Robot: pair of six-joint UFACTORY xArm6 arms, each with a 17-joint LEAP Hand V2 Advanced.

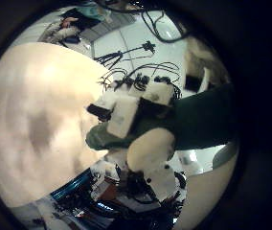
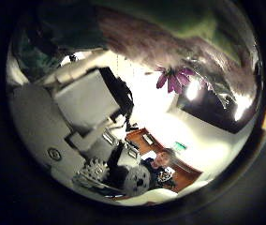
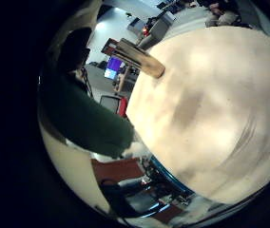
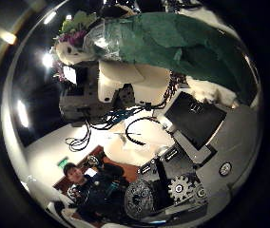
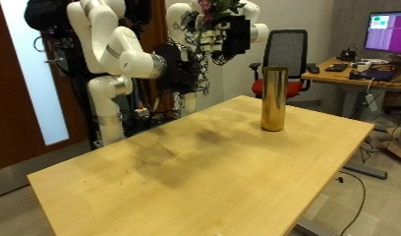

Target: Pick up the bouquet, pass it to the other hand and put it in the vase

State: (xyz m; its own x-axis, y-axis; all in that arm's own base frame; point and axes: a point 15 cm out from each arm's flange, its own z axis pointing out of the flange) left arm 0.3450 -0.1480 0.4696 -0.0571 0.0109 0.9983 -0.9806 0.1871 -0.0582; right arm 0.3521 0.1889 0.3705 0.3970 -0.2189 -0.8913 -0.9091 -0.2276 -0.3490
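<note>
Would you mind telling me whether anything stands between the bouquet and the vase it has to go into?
Nothing visible does. The bouquet is held high in the left robot hand, and the vase stands upright on the table with its mouth uncovered and only open air between them.

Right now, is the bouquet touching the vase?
Apart. The outside view shows the bouquet high in the air, with clear space between it and the vase standing on the table below.
</note>
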